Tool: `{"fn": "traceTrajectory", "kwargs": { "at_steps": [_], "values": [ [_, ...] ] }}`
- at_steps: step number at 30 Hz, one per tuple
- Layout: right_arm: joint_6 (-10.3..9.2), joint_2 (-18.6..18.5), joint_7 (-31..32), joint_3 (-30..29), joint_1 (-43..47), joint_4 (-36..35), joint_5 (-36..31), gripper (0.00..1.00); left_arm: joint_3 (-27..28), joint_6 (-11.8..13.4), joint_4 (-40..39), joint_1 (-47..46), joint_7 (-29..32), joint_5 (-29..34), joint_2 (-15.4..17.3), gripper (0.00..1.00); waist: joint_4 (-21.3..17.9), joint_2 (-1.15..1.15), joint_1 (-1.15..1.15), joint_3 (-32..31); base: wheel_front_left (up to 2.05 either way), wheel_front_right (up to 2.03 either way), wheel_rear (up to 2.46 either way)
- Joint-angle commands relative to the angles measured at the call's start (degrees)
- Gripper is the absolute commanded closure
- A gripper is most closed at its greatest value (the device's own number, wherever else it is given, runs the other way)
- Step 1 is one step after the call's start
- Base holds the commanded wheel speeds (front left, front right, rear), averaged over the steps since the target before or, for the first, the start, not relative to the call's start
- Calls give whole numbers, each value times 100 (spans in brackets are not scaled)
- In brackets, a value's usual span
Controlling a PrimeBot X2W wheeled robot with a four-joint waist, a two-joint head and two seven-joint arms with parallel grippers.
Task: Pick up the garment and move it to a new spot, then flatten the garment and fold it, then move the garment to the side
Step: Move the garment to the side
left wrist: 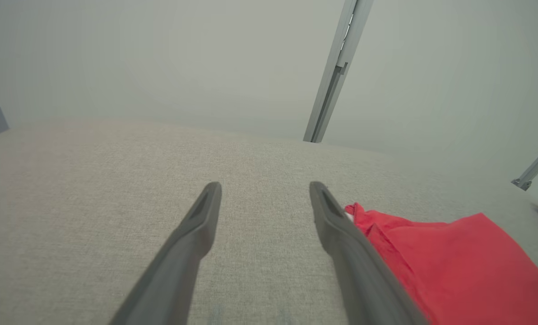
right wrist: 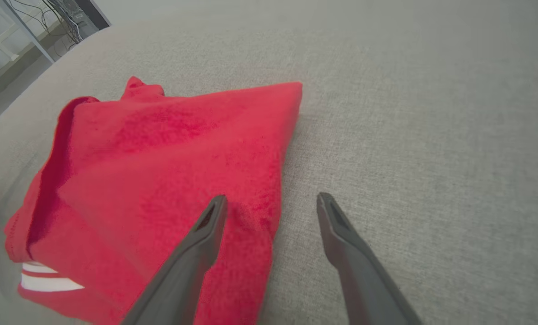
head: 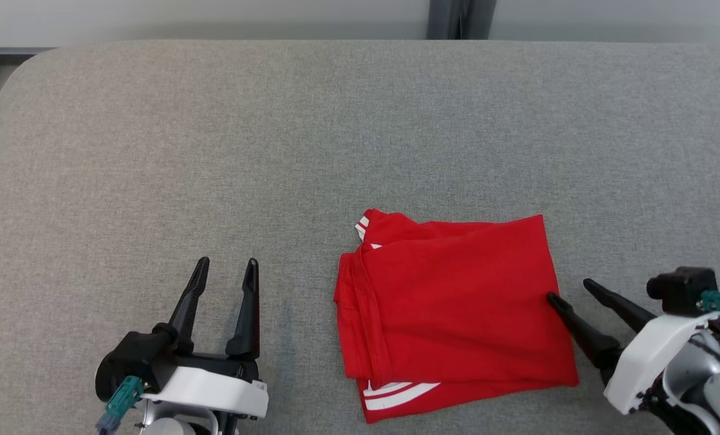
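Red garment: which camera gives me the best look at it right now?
The head view: the whole folded red garment lies in frame, white stripes included. The right wrist view shows most of it at a slant, its near part cropped. The left wrist view crops it at the frame's edge.
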Motion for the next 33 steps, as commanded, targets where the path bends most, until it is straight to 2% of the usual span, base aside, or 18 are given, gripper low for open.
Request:
{"fn": "traceTrajectory", "kwargs": {
  "at_steps": [1,5,8,12,18,19,20,26,30,33],
  "values": [
    [2,-248,213,110,-191,-62,340,0,-8,-41,23,-152,-4,-27,21,0,34,0,0,79,0,0,0],
    [2,-642,659,455,-526,-99,1142,0,-85,-85,76,-244,-4,-39,22,0,127,0,0,194,0,0,0],
    [2,-797,823,756,-777,-94,1527,0,-126,-65,100,-299,-4,-40,23,0,213,0,0,262,0,0,0],
    [2,-867,976,1158,-1027,83,1814,0,-142,-55,108,-346,-3,-53,20,0,318,0,0,304,0,0,0],
    [2,-815,863,1627,-1325,219,1922,0,-179,-63,108,-352,-4,-40,21,0,422,0,0,341,0,0,0],
    [2,-796,825,1703,-1387,256,1948,45,-187,-57,107,-349,-3,-41,22,0,438,0,0,345,0,0,0],
    [2,-785,746,1854,-1494,290,1983,100,-200,-47,108,-346,-3,-43,21,0,465,0,0,349,0,0,0],
    [1,-937,431,2244,-1791,524,1840,100,-203,-26,111,-298,-4,-34,21,0,487,0,0,311,0,0,0],
    [-13,-1236,220,2624,-2095,830,1200,100,-174,-18,101,-253,-3,-20,21,0,423,0,0,257,0,0,0],
    [-12,-1321,32,2766,-2304,935,1010,100,-183,3,96,-250,-4,-11,21,0,354,0,0,207,0,0,0]
  ]
}}
